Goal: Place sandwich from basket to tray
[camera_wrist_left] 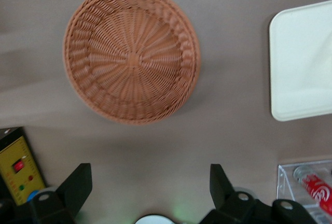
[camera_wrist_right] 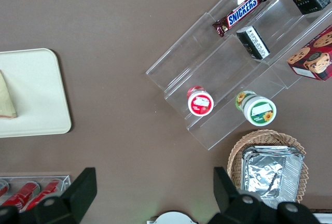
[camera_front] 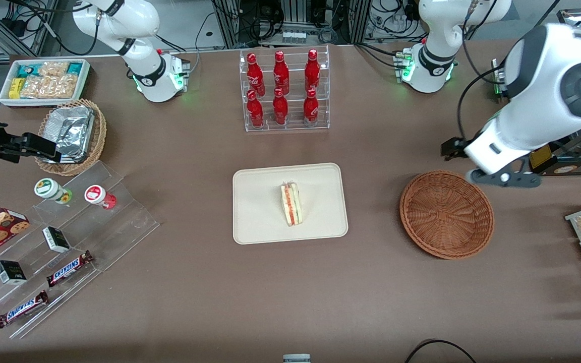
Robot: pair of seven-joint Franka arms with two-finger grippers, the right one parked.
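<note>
While the sandwich [camera_front: 291, 203] lay on its side on the tray [camera_front: 255, 222] near the middle of the tabletop [camera_front: 270, 302], the basket [camera_front: 446, 214] sat empty toward the working arm's end, well apart from the tray, its woven bowl holding nothing in either the front or the left wrist view. Judged from how things lay, the transfer looked complete, with the wedge resting well inside the tray's low rim, its red, orange and green filling edge turned up toward the front camera.

A little farther from the front camera than the basket, the hand [camera_wrist_left: 147, 185] hovered above bare tabletop just beside the basket's rim. Its two dark fingers [camera_wrist_left: 78, 185] stood spread wide apart with nothing between them, gripping no object and touching nothing.

As for handling, the sandwich looked light and soft: pale bread that would dent under a hard squeeze, with loose layers that could slide or spill from the cut edge. A gentle hold across the two flat bread faces, near the thick middle of the wedge rather than at its thin point, would likely suit it best, with only enough closing force to keep the layers together.

Farthest from the camera, a clear rack of red bottles [camera_front: 282, 91] stood upright, well clear of the tray.
</note>
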